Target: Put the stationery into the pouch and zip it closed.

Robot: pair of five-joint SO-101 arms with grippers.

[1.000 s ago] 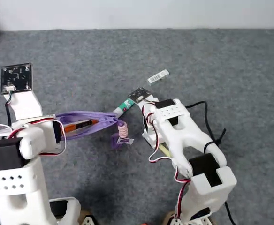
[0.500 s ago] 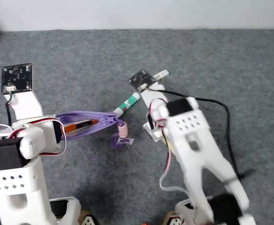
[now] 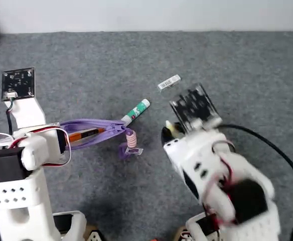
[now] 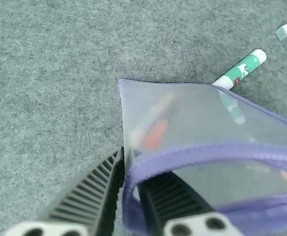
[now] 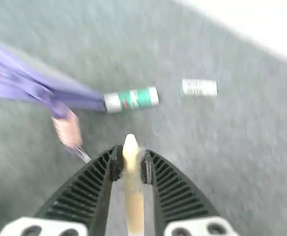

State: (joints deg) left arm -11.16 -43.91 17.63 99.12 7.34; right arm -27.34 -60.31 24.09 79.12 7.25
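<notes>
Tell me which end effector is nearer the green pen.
Right. The right end effector, shut on a cream stick, is near the pen's exposed end; the left end effector grips the pouch's far end.

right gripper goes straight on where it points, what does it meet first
Likely the green-and-white marker at the end of the purple pouch; the right gripper, shut on a cream stick, aims at it. Depth is unclear.

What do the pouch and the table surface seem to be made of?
Pouch: probably soft frosted plastic, as an orange pen shows blurred through its wall; purple fabric-like trim. Table surface: seemingly grey felt or short carpet, matte and fuzzy.
</notes>
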